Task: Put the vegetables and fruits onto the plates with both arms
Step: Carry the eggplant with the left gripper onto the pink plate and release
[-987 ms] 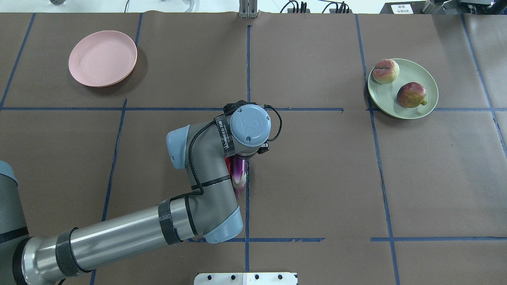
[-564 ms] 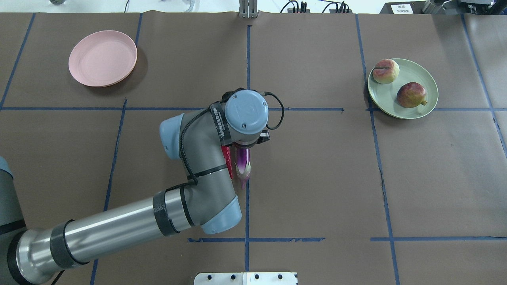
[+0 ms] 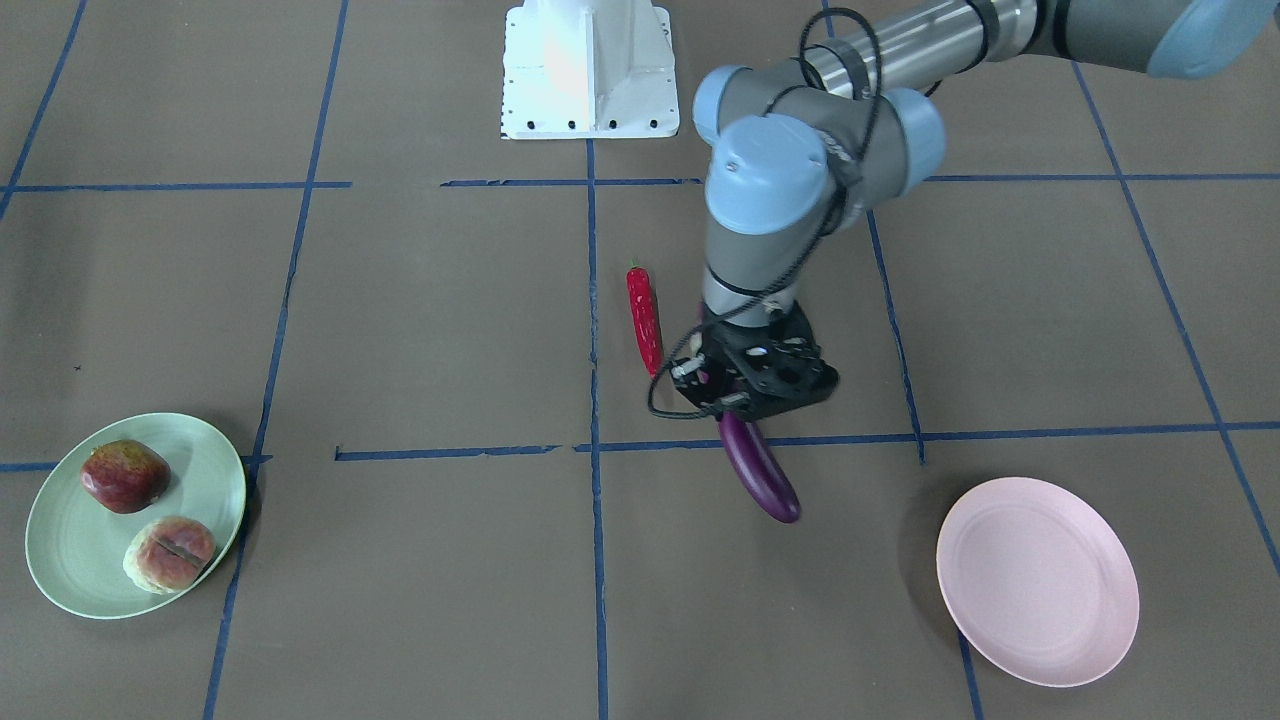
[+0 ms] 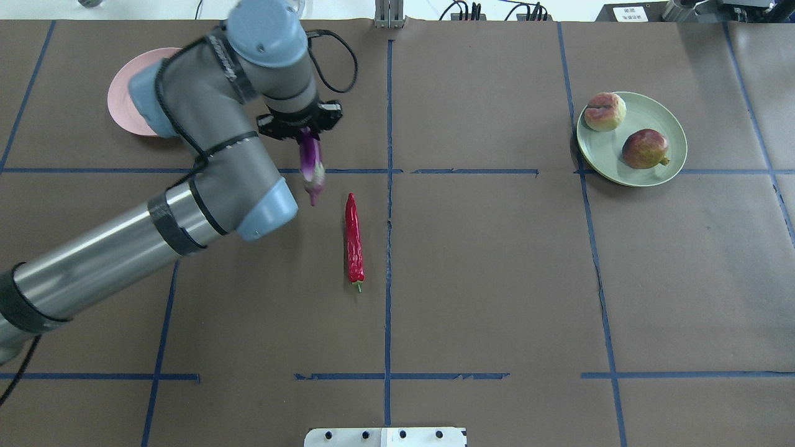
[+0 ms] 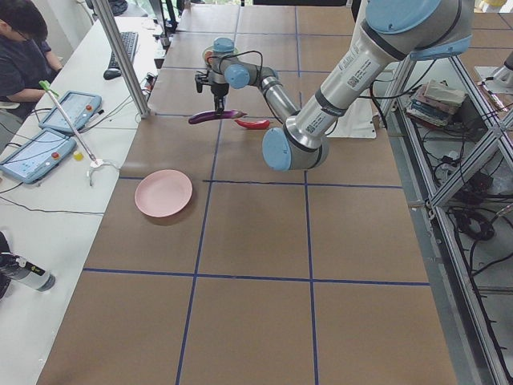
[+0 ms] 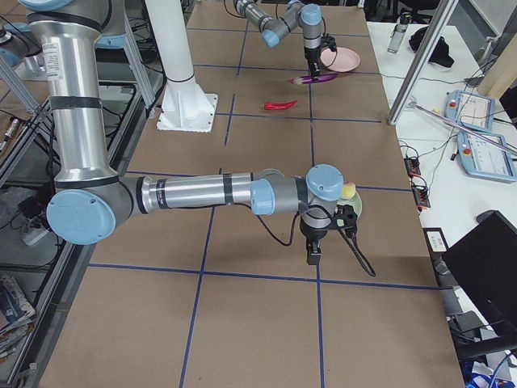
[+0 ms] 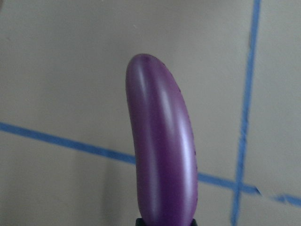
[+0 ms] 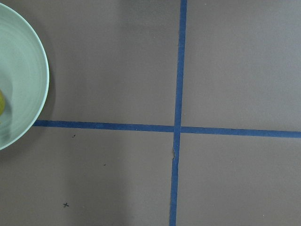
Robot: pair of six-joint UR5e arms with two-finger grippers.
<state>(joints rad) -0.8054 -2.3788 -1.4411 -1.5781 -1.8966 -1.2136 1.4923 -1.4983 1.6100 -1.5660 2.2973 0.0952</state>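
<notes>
Overhead exterior: left gripper (image 4: 300, 127) grips the eggplant (image 4: 310, 164) mid-length (axis running toward the robot), with the pink plate (image 4: 118, 102) lying leftward.

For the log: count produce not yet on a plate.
2. The long glossy purple eggplant hangs in the left end effector; the slim red chili pepper lies on the table. None looks hidden.

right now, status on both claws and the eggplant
Left claw shut on eggplant, lifted, short of pink plate. Right claw beside green plate, state unclear. Chili lying apart; nothing seen blocking.
</notes>
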